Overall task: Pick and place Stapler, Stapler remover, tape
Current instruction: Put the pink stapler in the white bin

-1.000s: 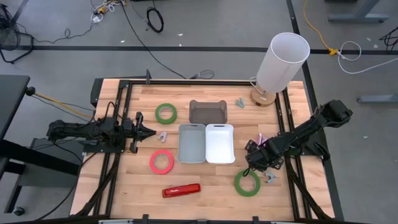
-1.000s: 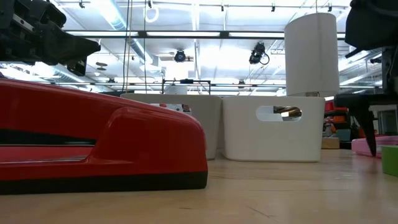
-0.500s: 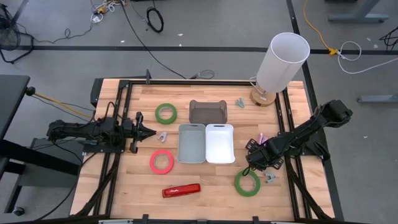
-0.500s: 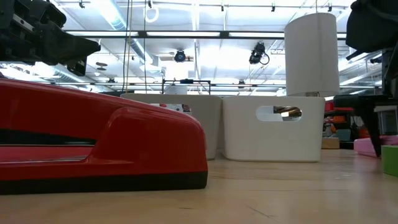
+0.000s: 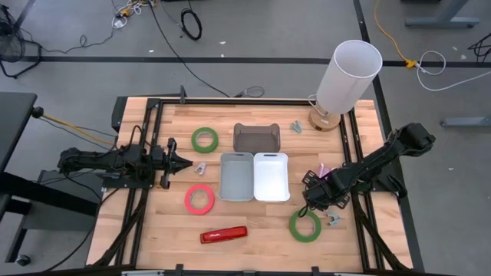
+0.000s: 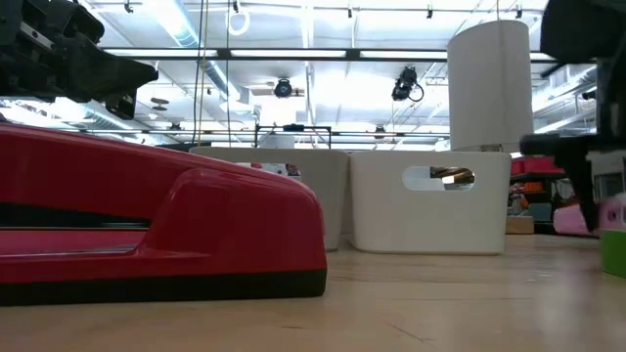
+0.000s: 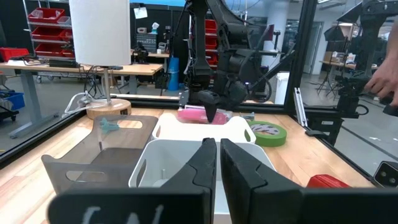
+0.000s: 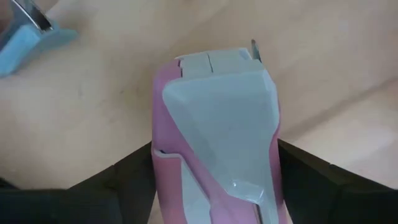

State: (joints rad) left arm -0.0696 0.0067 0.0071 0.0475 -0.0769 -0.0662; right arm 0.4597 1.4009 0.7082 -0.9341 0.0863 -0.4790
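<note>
My right gripper (image 5: 317, 186) is shut on a pink stapler (image 8: 214, 124) right of the white bin, just beyond a green tape roll (image 5: 305, 225). In the low view the stapler (image 6: 614, 213) shows above that roll (image 6: 614, 252). My left gripper (image 5: 184, 162) is shut and empty at the table's left, pointing at a grey staple remover (image 5: 200, 166) that lies on the wood. A red stapler (image 5: 224, 234) lies near the front edge. A red tape roll (image 5: 199, 199) and a second green roll (image 5: 205, 139) lie flat on the left. My right gripper pinches the pink stapler by its two long sides (image 8: 158, 155) between its two fingers (image 8: 124, 180), which lie along the body. In the low view the stapler's end shows a little above the table top, roughly level.
A grey bin (image 5: 236, 176), a white bin (image 5: 271, 176) and a dark bin (image 5: 257, 138) stand mid-table. A white lamp (image 5: 349, 77) stands at the far right. More staple removers (image 5: 334, 220) lie by the lamp (image 5: 296, 126) and by the near green roll. A person's hand (image 7: 385, 93) shows beyond the table.
My right gripper has gone up a little with the pink stapler. In the low view the stapler's end, which was down at table height, now stands higher.
</note>
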